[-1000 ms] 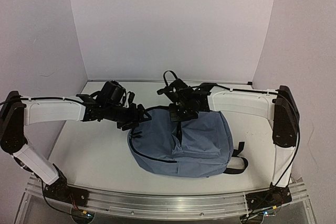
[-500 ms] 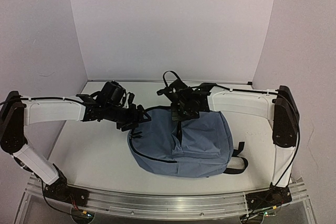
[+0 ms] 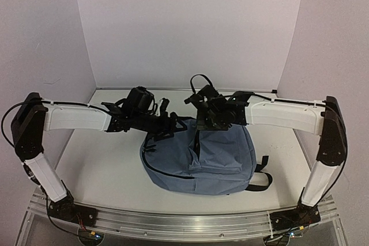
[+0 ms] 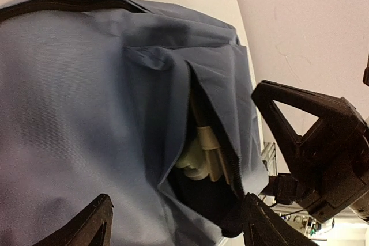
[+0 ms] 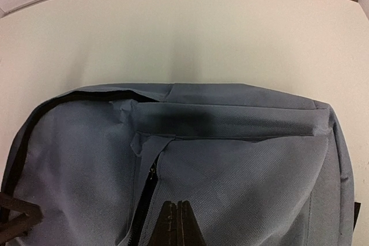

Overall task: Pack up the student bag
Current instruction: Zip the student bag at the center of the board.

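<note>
The student bag, a slate-blue backpack, lies flat in the middle of the table with its front pocket up. My left gripper is open at the bag's upper left edge. In the left wrist view its jaws stand wide apart on either side of the gaping front pocket, where pale cream items show against the dark lining. My right gripper hovers over the bag's top edge. In the right wrist view its fingers are pressed together with nothing between them, beside the pocket's black zipper.
Black straps stick out at the bag's right side. White walls close in the table on the left, back and right. The right gripper's black body sits close to the left gripper's right finger.
Both arms have shifted right. My left gripper has moved right, onto the bag's open pocket. My right gripper has moved slightly right and closed fully.
</note>
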`<state>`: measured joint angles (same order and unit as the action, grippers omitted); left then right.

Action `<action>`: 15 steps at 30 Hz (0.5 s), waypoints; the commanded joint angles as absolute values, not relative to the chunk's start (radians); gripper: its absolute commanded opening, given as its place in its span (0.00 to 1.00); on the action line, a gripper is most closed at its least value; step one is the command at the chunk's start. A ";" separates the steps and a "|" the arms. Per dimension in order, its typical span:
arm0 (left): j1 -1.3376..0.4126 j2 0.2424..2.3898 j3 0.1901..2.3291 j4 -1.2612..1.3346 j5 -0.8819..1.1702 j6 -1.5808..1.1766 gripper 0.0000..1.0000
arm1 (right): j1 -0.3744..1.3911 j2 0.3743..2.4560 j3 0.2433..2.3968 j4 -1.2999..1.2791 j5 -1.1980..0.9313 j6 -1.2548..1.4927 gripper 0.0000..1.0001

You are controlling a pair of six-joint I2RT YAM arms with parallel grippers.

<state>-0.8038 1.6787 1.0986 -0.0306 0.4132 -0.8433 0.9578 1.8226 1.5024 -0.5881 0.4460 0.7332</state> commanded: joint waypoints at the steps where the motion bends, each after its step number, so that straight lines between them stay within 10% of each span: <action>1: -0.854 1.758 1.194 0.120 0.504 -0.870 0.75 | 0.953 1.729 1.431 -0.494 0.353 0.762 0.03; 15: -0.854 1.803 1.264 -0.058 0.375 -0.836 0.72 | 0.952 1.667 1.120 -0.285 0.134 0.852 0.09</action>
